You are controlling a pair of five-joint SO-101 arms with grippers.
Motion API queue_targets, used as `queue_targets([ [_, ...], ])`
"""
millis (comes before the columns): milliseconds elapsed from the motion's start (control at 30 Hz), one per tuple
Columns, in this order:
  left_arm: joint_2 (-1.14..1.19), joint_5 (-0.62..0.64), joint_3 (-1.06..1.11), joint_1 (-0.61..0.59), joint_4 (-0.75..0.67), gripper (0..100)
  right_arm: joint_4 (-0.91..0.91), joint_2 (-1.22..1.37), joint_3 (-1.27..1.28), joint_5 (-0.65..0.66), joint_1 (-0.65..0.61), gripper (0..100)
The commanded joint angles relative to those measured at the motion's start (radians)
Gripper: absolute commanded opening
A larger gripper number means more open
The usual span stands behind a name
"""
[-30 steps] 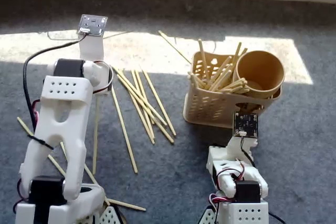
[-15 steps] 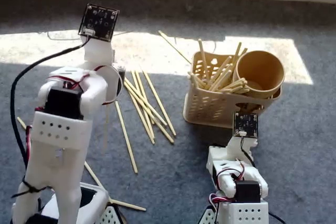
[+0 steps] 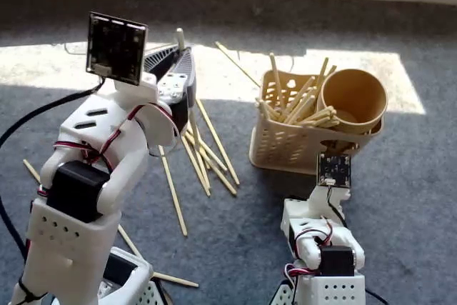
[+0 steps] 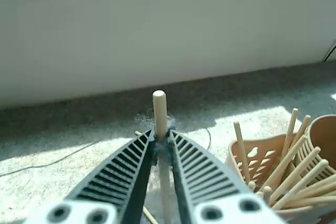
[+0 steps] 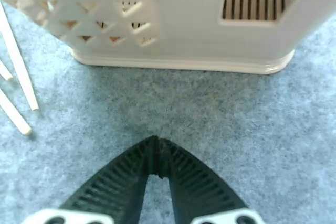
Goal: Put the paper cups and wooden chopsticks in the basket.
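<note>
Left claw (image 4: 160, 136) clamped on one chopstick (image 4: 159, 108), held high w/ tip up, prob. to clear basket (image 3: 282, 149) rim; right claw (image 5: 157, 157) pinched together, empty, parked by basket.

Left arm (image 3: 100, 155): I am holding it reared up.
Left gripper (image 4: 160, 136): my jaws are pinching one chopstick (image 4: 159, 106).
Right gripper (image 5: 157, 153): my jaws are pressing together, low.

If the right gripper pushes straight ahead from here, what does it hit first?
Most likely the basket: the right gripper, shut and empty, points at its lower wall across bare carpet. Loose chopsticks lie off to one side of that line.
</note>
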Motion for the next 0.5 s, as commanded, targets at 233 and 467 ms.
queue_targets([
  [233, -0.087, 0.141, -0.048, 0.018, -0.299, 1, 0.007, -0.002, 0.104, 0.009, -0.007, 0.8],
  [467, -0.082, 0.226, -0.039, 0.025, -0.430, 1, 0.007, -0.002, 0.104, 0.009, -0.007, 0.8],
])
